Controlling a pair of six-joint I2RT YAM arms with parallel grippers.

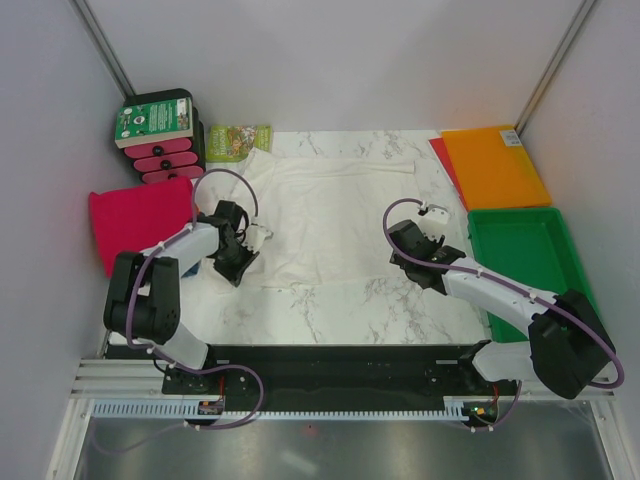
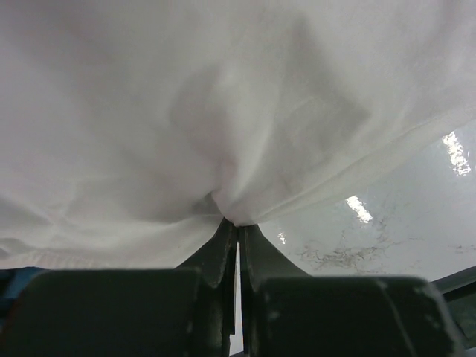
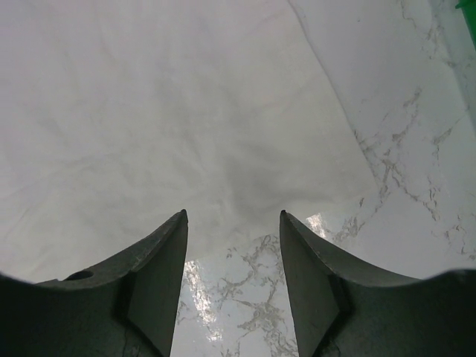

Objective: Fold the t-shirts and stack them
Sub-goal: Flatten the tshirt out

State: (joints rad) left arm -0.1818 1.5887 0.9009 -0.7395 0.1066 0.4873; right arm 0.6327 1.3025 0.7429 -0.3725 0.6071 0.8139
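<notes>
A thin white t-shirt (image 1: 330, 210) lies spread flat across the middle of the marble table. At its left edge my left gripper (image 1: 250, 240) is shut on a pinch of the white cloth (image 2: 223, 97), which bunches up at the fingertips (image 2: 238, 222). Over the shirt's right side my right gripper (image 1: 400, 234) stands open. In the right wrist view the shirt's edge (image 3: 149, 111) lies just beyond that gripper (image 3: 233, 214), with bare marble between the fingers. A folded magenta-pink t-shirt (image 1: 140, 225) rests at the far left, beside the left arm.
A green plastic tray (image 1: 525, 255) sits at the right edge, with a flat orange sheet (image 1: 495, 165) behind it. A black and pink box stack (image 1: 160, 135) and a green packet (image 1: 238, 140) stand at the back left. Walls close in both sides.
</notes>
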